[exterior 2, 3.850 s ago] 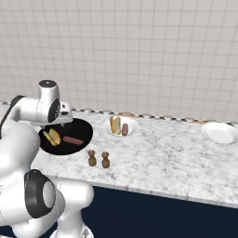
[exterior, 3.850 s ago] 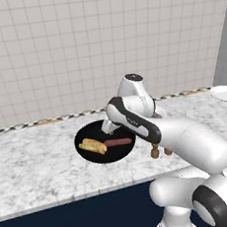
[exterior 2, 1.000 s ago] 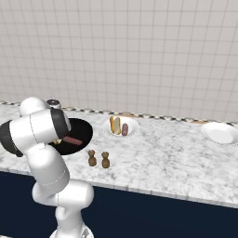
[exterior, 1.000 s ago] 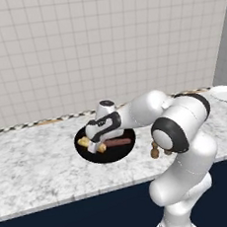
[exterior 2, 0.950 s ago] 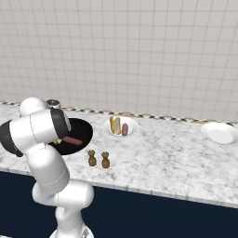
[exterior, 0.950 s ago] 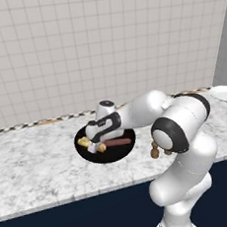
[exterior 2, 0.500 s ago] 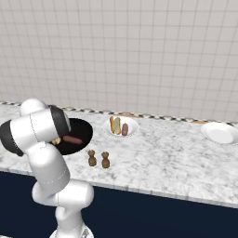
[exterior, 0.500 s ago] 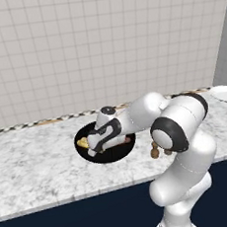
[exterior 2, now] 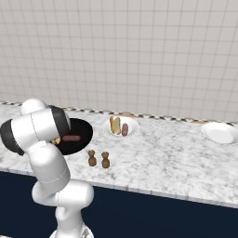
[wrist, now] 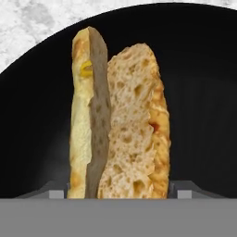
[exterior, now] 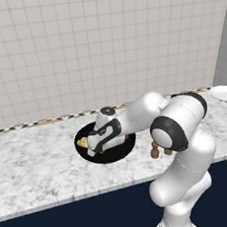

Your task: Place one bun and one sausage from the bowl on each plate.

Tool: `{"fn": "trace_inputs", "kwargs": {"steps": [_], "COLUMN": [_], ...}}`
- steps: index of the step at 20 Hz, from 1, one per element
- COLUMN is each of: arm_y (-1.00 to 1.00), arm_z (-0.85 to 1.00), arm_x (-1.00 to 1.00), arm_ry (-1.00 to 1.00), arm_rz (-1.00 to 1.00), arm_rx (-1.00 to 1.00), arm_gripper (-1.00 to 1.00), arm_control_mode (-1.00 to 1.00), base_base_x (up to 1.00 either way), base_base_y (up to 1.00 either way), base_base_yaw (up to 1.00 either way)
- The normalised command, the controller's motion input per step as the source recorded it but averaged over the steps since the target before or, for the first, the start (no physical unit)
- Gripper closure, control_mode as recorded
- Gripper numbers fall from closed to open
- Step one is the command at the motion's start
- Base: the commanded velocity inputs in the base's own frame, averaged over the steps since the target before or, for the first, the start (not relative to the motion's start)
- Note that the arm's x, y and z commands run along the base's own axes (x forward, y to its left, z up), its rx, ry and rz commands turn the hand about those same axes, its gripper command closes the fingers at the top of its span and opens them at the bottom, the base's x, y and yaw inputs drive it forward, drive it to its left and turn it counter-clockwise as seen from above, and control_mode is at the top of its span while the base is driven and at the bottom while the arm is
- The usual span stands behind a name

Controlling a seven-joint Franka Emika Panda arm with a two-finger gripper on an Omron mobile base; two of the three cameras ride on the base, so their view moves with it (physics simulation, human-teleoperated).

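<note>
Bun in bowl: the bun stood lengthwise up the centre of the hand view, split open, crumb side to the right, lying on the black floor of the bowl; in the left base view only a yellow tip showed at the bowl's left edge.
Gripper: the gripper was down inside the bowl at centre frame of the left base view; the finger tips sat at either side of the bun's near end (whether they pinched it, I could not tell).
Sausage in bowl: a reddish sausage lay on the bowl at the left of the right base view.
Filled plate: a plate just right of the bowl held a bun and a sausage side by side.
Second plate: a bare plate sat well apart at the right edge.
Shakers: two brown shakers stood on the marble counter in front, below the filled plate.
</note>
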Motion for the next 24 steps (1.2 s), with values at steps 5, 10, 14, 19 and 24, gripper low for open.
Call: {"fn": "trace_inputs", "kwargs": {"steps": [5, 10, 14, 19, 24], "arm_y": [0.01, -0.15, -0.79, -0.85, -0.92], "arm_z": [0.18, 0.91, 0.91, 0.61, 0.56], "arm_x": [-0.04, -0.27, -0.76, -0.84, -0.65], "arm_ry": [0.0, 0.02, 0.01, 0.0, 0.01], "arm_rz": [0.0, -0.05, -0.22, -0.44, -0.47], "arm_rx": [0.0, 0.0, 0.05, 0.06, 0.0], "arm_gripper": [1.0, 1.0, 1.0, 1.0, 1.0], "arm_control_mode": [-1.0, -1.0, -1.0, -1.0, -1.0], "base_base_x": [0.0, 0.0, 0.0, 0.0, 0.0], "base_base_y": [0.0, 0.0, 0.0, 0.0, 0.0], "base_base_yaw": [0.0, 0.0, 0.0, 0.0, 0.0]}}
